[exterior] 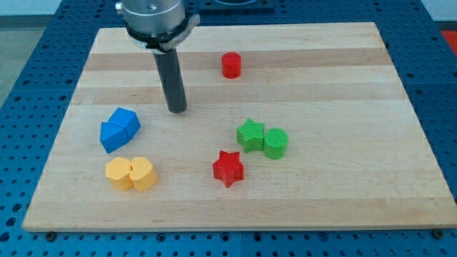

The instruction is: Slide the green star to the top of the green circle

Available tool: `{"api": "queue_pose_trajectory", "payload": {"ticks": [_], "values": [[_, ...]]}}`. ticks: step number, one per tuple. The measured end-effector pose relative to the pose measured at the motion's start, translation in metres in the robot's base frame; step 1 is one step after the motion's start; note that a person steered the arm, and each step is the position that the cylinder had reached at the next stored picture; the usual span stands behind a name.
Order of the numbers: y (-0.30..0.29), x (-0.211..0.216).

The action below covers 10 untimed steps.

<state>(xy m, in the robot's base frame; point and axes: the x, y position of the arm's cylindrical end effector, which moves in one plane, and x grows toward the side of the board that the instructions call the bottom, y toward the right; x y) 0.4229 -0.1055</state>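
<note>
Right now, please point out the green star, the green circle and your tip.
green star (pixel 250 133), camera view, top face
green circle (pixel 275 139), camera view, top face
my tip (pixel 177 110), camera view, rod's lower end

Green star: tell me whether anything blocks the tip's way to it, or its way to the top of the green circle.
Nothing visible does. My tip stands up and to the view's left of the green star, with bare board between them. The star touches the left side of the green circle, and the board above the circle is bare; the red cylinder sits farther up.
</note>
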Motion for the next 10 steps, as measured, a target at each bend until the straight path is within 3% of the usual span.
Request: {"api": "queue_pose_trajectory", "payload": {"ticks": [2,6,8,9,10], "values": [[0.057,0.026],[0.070,0.053],[0.104,0.087],[0.142,0.077],[0.162,0.035]]}}
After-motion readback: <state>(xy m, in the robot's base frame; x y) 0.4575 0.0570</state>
